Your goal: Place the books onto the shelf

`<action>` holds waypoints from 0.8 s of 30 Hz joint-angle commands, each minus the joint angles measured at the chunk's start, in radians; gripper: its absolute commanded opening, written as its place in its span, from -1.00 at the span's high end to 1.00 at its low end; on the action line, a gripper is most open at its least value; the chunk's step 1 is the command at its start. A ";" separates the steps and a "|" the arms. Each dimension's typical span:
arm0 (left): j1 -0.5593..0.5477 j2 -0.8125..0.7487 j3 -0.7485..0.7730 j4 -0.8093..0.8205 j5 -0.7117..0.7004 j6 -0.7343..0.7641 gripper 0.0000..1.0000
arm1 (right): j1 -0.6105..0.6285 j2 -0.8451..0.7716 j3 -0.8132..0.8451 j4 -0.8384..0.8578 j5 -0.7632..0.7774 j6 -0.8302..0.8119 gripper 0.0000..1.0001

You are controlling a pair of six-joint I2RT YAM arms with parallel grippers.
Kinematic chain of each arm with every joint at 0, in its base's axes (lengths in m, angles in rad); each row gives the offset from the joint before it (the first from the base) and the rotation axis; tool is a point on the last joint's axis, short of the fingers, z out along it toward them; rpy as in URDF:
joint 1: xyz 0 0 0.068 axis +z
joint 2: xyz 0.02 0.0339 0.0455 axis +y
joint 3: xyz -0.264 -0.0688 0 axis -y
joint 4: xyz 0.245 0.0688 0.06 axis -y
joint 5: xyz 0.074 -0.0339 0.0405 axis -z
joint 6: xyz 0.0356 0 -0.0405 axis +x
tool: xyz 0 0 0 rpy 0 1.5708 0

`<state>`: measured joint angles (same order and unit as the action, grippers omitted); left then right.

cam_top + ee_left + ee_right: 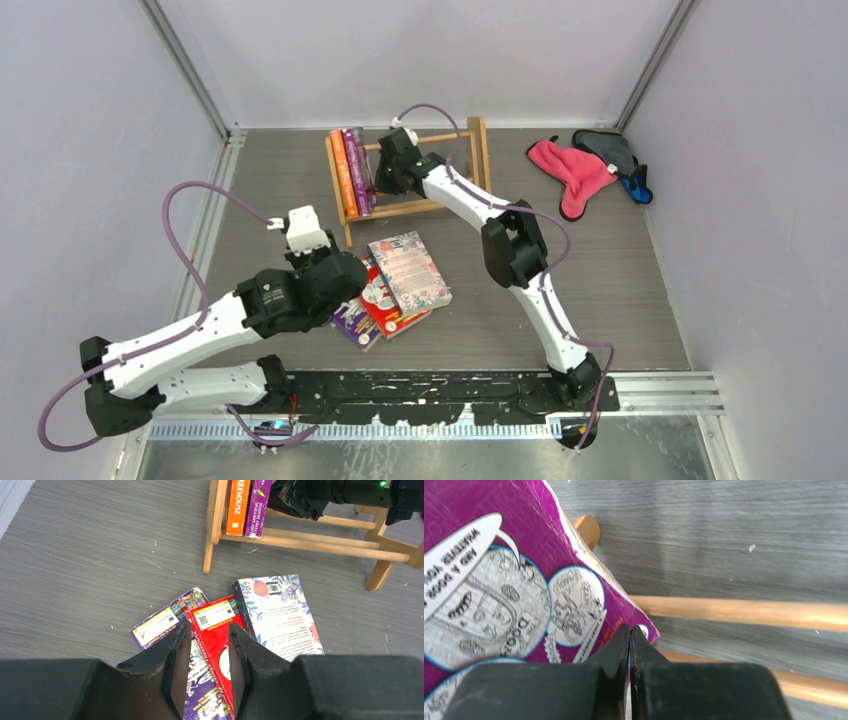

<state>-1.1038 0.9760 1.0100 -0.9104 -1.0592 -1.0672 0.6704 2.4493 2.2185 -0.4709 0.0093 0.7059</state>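
Two books are standing at the left end of the shelf (pixel 320 547): an orange book (pixel 239 505) and, right beside it, a standing purple book (pixel 499 555). Three more are lying in a messy pile on the surface (pixel 75 580), just in front of the shelf. A flat purple book (pixel 160 622) is lying at the bottom. A red book (pixel 214 622) is lying on it, and a flowery book (pixel 280 615) is covering the red one's right side.

The right fingers (pixel 621 645) are pressed together with nothing between them. Their tips are sitting right at the bottom corner of the standing purple book. I think they need not prop it, as it is not tipping over.

The left fingers (pixel 182 637) are hanging over the pile, a little apart, and the red book is showing in the gap. They are not squeezing anything that I can see.

So the job right now is picking the next book. These books are thin and lying flat, so grabbing from straight above is hard. It is better going for an edge that is sticking out, sliding one finger under it, then squeezing gently. The flowery book is lying on the red one, so pulling the red one could drag both. The right fingers can be leaving the purple book now.
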 commanded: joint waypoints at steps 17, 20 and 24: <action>0.004 0.115 -0.038 0.025 0.247 -0.095 0.08 | -0.055 -0.481 -0.343 0.145 0.135 -0.181 0.30; 0.005 0.120 -0.063 0.042 0.282 -0.154 -0.01 | -0.053 -0.606 -0.488 0.148 0.123 -0.184 0.13; 0.012 0.121 -0.098 0.095 0.319 -0.203 -0.06 | -0.039 -0.795 -0.734 0.186 0.116 -0.165 -0.02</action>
<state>-1.1027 1.0996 0.9340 -0.8833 -0.7837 -1.1889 0.6128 1.8442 1.6451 -0.3367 0.1287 0.5491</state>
